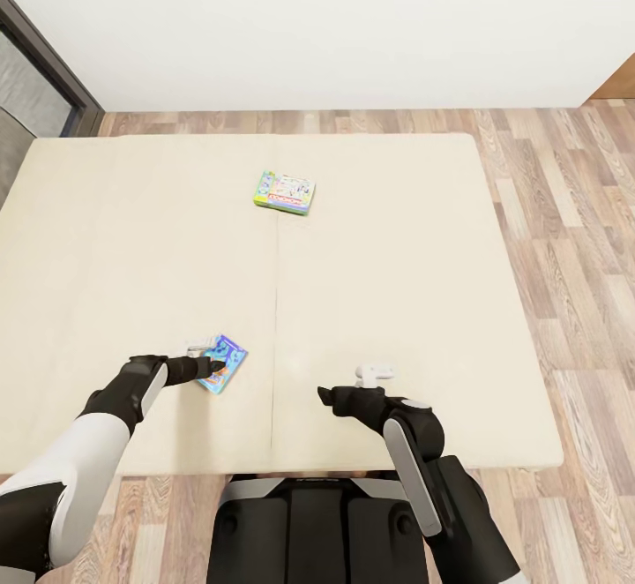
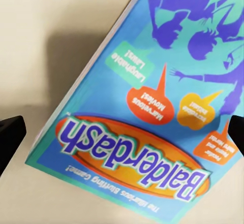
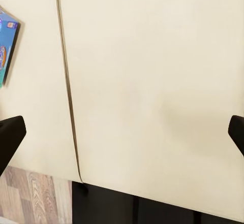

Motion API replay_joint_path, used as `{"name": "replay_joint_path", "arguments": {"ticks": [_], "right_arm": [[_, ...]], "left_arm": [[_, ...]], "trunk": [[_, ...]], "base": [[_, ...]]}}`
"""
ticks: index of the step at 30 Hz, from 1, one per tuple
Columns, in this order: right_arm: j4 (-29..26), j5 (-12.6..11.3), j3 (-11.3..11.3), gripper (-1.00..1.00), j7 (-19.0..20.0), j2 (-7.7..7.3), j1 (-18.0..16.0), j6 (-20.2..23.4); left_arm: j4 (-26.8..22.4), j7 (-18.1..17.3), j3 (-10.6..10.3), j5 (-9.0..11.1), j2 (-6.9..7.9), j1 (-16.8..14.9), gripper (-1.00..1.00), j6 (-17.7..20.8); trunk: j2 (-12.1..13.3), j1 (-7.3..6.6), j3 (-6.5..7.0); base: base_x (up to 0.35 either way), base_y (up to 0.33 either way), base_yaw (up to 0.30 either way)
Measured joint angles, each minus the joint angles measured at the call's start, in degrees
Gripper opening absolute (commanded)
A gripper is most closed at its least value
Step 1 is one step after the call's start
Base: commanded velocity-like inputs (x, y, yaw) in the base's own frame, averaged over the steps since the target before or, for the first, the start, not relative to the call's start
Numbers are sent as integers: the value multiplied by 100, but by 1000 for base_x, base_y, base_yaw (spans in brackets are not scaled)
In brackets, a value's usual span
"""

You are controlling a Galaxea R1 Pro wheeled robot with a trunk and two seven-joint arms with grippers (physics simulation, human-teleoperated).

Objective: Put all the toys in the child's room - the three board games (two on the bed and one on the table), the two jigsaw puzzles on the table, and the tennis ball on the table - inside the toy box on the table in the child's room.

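A: Head view: two of the thin flat board games are seen on the plain beige mattress of the bed (image 1: 370,302), so nothing shown has been boxed yet. The small blue "Balderdash" game box (image 1: 222,362) lies at the left gripper (image 1: 205,363); the green-edged multicolour game box (image 1: 285,192) lies well apart, further up the mattress.

B: Is the blue box held?

A: It is judged not yet gripped. In the left wrist view the dark fingertips (image 2: 11,135) are spread wide, the blue box (image 2: 152,112) between them. The right gripper (image 1: 375,381) is spread wide over bare mattress, as the right wrist view shows.
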Motion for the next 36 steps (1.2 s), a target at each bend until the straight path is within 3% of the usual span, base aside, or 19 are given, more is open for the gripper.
{"name": "replay_joint_path", "arguments": {"ticks": [36], "right_arm": [[-5, 4, 1, 100, 0, 1, 0, 0]], "left_arm": [[1, -74, -3, 15, 45, 2, 100, -55]], "trunk": [[0, 1, 0]], "base": [[-7, -51, 0]]}}
